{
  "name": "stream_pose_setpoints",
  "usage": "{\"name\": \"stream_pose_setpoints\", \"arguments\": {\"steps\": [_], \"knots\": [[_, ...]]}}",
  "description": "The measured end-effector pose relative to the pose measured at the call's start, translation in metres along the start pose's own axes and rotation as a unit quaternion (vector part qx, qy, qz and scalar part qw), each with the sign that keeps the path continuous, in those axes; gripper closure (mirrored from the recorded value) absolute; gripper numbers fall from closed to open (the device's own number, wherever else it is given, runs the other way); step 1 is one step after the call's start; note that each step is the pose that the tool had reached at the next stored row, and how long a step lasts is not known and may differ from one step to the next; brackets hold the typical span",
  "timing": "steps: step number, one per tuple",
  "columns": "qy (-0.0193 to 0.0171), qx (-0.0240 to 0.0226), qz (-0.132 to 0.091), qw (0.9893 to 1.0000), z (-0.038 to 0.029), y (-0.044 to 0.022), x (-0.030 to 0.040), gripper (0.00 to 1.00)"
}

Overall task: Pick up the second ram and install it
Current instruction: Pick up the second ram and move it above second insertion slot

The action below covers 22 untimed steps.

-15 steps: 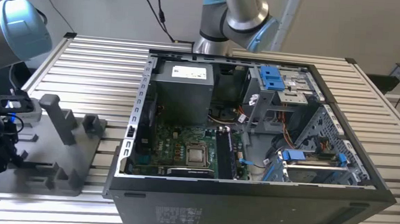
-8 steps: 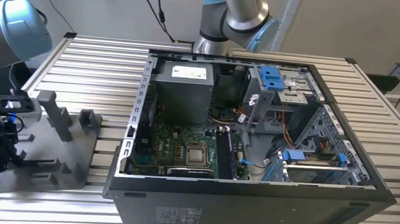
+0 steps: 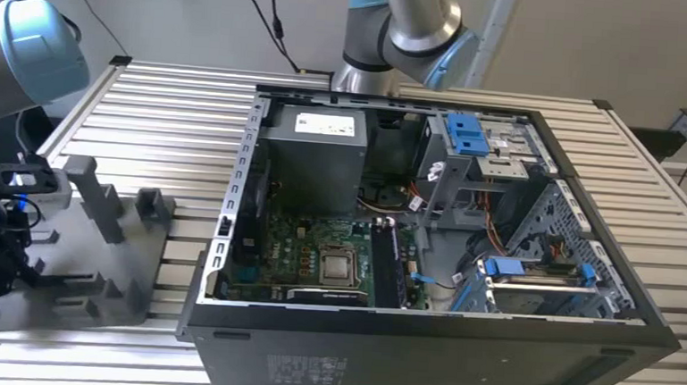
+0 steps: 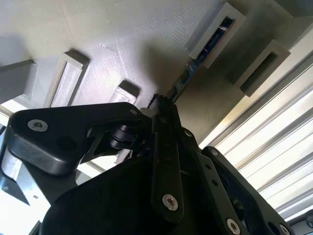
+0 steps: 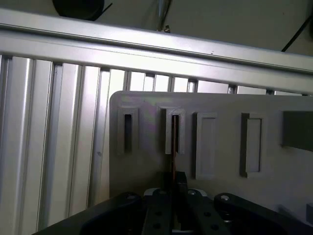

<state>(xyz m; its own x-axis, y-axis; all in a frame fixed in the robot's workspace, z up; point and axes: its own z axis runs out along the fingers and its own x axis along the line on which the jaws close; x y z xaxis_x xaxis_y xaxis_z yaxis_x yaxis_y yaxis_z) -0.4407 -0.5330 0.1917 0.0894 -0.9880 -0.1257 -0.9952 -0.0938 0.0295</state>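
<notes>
**RAM 2 pinched at the tray slot**

gripper point(image 5: 175, 180) fingers are nearly together, clamped on the thin edge of the second ram point(image 5: 174, 144). The card stands on edge at a slot point(image 5: 180, 132) of the grey fixture tray point(image 5: 144, 169), well apart from the computer case point(image 3: 430, 350). It is seen edge-on in both wrist views: its line runs with the slot's length, near end at the fingertips. My read: light and stiff but fragile. Hold the bare board edges, stay off chips and contacts, no twisting. Thin edges could slip.
</notes>
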Motion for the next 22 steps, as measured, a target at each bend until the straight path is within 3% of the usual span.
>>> {"name": "stream_pose_setpoints", "arguments": {"steps": [3,9,20,21,22], "knots": [[0.0,0.0001,0.0,1.0,-0.0008,0.0,-0.0001,0.85],[0.0,0.0,0.0,1.0,-0.0111,0.0004,-0.0014,0.85],[-0.0001,0.0002,0.0,1.0,-0.0157,0.0006,-0.0022,0.85],[-0.0004,0.0003,0.0,1.0,-0.016,0.0007,-0.0023,0.85],[-0.003,0.0004,0.0,1.0,-0.0162,0.0007,-0.0023,0.85]]}}
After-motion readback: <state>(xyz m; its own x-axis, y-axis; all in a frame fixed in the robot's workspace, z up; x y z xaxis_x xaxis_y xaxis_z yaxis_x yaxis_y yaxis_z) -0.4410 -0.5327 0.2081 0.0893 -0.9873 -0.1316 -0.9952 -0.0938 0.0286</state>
